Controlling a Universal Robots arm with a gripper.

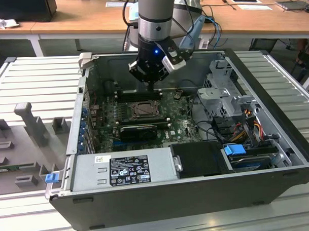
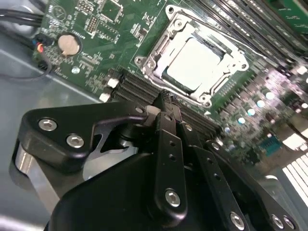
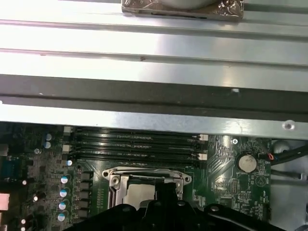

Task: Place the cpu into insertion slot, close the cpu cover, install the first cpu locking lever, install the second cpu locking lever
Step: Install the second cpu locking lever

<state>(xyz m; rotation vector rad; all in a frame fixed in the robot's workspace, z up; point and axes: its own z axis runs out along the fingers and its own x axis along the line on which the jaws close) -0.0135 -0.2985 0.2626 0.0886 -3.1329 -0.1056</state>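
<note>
The cpu (image 2: pixel 195 65) lies flat in the insertion slot (image 1: pixel 144 110) on the green board, its pale silver top showing. The cpu cover (image 2: pixel 168 36) lies down around it as a metal frame with the chip in its window. My gripper (image 2: pixel 162 102) hangs above the board just beside the slot, over the black memory slots. Its fingers are shut together with nothing between them. In the exterior view the gripper (image 1: pixel 152 86) hovers inside the open case just behind the slot. In the first wrist view the cpu (image 3: pixel 138 193) and its cover (image 3: pixel 144 174) sit at the gripper's dark fingertips (image 3: pixel 166 191).
Black memory slots (image 3: pixel 137 144) run along both sides of the slot. A coin battery (image 2: pixel 69 45) and cables sit near a board corner. The case walls (image 1: pixel 88 97), a grey power supply (image 1: pixel 123 167), a drive cage (image 1: pixel 225 93) and wiring (image 1: pixel 246 120) ring the board.
</note>
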